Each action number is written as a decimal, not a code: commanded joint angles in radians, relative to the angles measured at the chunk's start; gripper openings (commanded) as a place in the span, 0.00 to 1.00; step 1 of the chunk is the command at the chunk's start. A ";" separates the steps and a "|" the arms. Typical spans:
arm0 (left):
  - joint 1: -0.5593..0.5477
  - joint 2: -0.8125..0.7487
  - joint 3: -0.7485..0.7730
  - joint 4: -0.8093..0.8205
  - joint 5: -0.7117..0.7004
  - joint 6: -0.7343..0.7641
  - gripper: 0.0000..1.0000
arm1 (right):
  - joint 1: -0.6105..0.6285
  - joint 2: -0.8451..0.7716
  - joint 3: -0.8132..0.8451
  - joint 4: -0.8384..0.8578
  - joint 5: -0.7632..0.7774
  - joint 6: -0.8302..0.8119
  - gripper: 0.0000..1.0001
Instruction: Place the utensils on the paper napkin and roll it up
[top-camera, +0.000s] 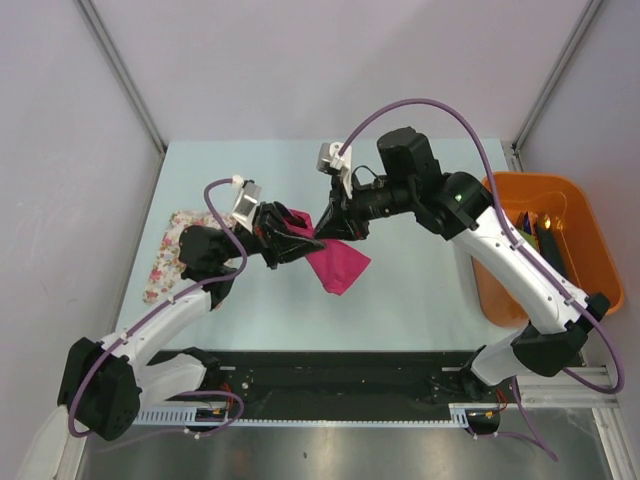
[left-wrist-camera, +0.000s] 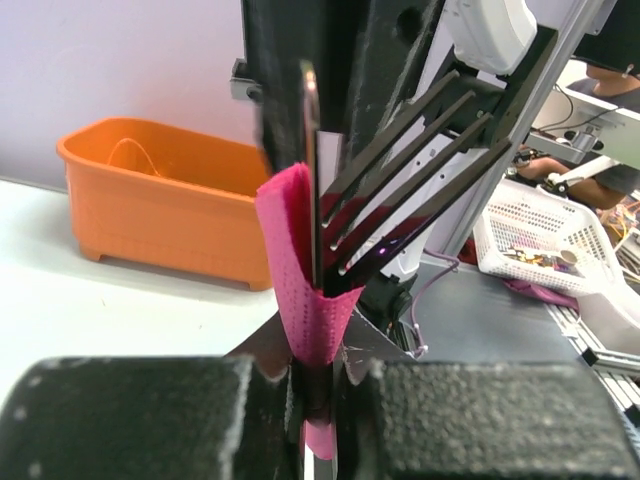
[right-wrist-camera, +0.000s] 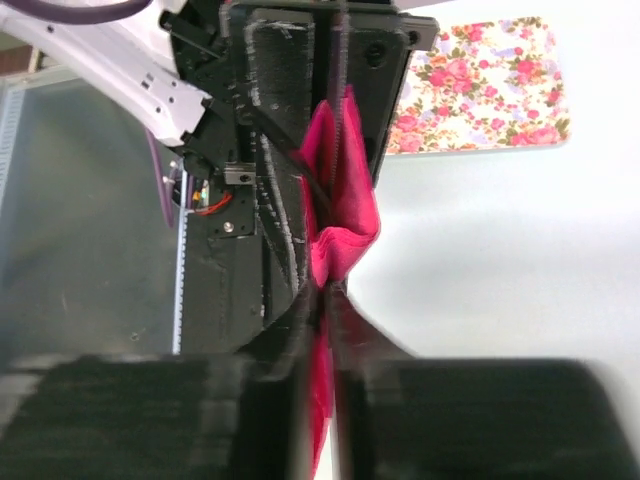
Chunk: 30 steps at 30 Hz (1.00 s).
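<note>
While both arms meet above the middle of the table (top-camera: 420, 310), the thin magenta-pink paper napkin (top-camera: 338, 262) is held up between them, one corner drooping toward the near right; whether that corner touches the table I cannot tell. The left fingers (left-wrist-camera: 318, 385) are pressed together on a folded, dimpled strip of the sheet, and the right fingers (right-wrist-camera: 322, 300) pinch the same napkin from the opposite side. In the left wrist view the tines of a dark fork (left-wrist-camera: 420, 170) slant up to the right from the napkin's fold, with a thin dark utensil (left-wrist-camera: 310, 150), seen edge-on, just left of them; how deep either sits in the fold I cannot tell. The rectangular floral-print cloth mat (top-camera: 168, 255) lies flat on the left, and the orange plastic tub (top-camera: 540, 180) stands at the right edge.
</note>
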 joint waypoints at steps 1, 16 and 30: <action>-0.003 -0.001 0.047 0.010 -0.003 -0.013 0.00 | -0.040 -0.047 0.000 0.095 0.014 0.059 0.35; 0.046 0.055 0.113 0.016 0.020 -0.044 0.00 | -0.146 -0.229 -0.248 -0.100 0.027 -0.082 0.67; 0.044 0.029 0.126 -0.014 0.034 -0.038 0.00 | -0.226 -0.162 -0.242 -0.083 -0.056 -0.098 0.00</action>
